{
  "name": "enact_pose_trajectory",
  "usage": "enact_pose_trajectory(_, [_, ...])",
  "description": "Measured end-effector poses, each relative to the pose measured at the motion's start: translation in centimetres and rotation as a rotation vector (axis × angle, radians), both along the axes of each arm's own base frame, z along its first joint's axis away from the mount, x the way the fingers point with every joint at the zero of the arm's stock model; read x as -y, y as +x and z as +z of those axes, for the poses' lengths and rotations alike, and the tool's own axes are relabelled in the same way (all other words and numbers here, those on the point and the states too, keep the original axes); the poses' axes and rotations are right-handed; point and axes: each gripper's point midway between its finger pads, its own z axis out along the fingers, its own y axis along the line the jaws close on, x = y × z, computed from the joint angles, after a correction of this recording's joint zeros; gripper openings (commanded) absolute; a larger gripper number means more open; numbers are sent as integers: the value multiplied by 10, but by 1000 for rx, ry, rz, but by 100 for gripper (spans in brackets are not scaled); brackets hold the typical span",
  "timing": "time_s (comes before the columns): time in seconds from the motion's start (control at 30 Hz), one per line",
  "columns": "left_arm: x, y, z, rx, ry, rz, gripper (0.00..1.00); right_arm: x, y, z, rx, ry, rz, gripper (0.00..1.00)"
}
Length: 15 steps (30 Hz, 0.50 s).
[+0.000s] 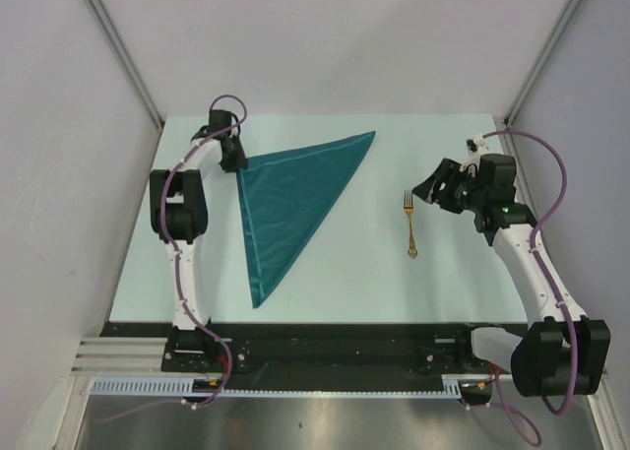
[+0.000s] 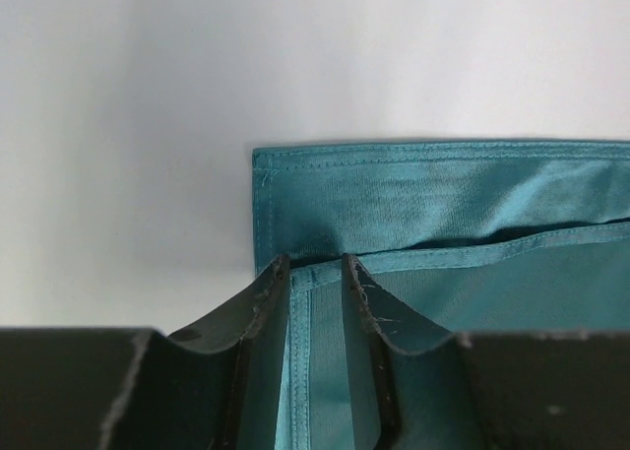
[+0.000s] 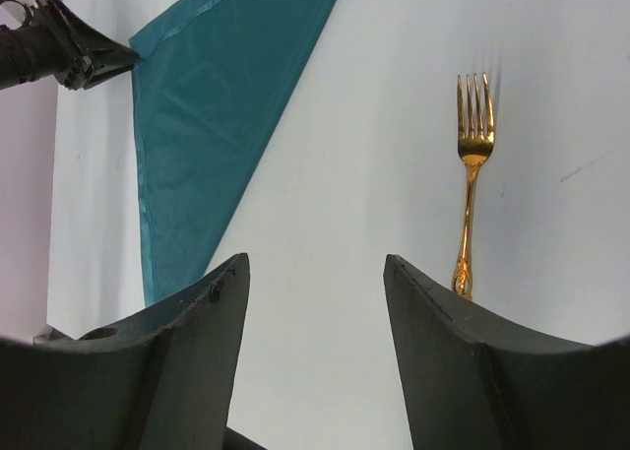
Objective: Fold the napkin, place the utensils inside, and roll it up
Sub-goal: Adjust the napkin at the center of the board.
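**Surface and room.** The desk (image 1: 394,283) is a pale, plain top set inside an enclosure of white walls (image 1: 345,36), with metal frame posts (image 1: 118,46) running up at the far corners. A black mounting rail (image 1: 325,356) crosses the near edge and carries both arm bases. Purple cables (image 1: 556,164) loop along each arm.

**Napkin.** The napkin (image 1: 290,199) lies flat on the left-centre of the desk, folded into a triangle. One point reaches far and right, one points toward the near edge, and the third corner sits at the far left.

**Left gripper.** The left gripper (image 1: 236,162) is down at that far-left corner. In the wrist view its fingers (image 2: 279,273) are parted by a narrow gap only and rest on the upper layer, one on each side of its hem. The cloth between them lies flat and is not drawn up, and a strip of the lower layer shows beyond the tips.

**Fork.** The fork (image 1: 409,225) lies on bare desk right of centre, tines toward the far edge and handle toward the near edge. It is well apart from the napkin.

**Right gripper.** The right gripper (image 1: 425,189) hangs above the desk just right of the fork's tines, jaws spread wide and empty. Its own camera shows the fork (image 3: 471,174) to one side of the gap between its fingers, not within it.

**Obstructions.** The desk between fork and napkin is bare.
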Motion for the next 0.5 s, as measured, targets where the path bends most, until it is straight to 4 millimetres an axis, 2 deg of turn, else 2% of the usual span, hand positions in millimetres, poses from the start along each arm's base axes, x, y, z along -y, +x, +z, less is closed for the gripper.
enact_pose_trajectory(0.17, [2,1,0,-7,-12,-7,33,0,-1,-4,-10,-1,-1,62])
enact_pose_trajectory(0.2, [2,0,-1,-9,-13,-7,39,0,-1,-4,-11,-1,-1,62])
enact_pose_trajectory(0.3, [2,0,0,-10,-15,-8,43,0,-2,-5,-11,-1,-1,62])
enact_pose_trajectory(0.5, [2,0,0,-11,-16,-7,43,0,-2,-4,-10,0,-1,62])
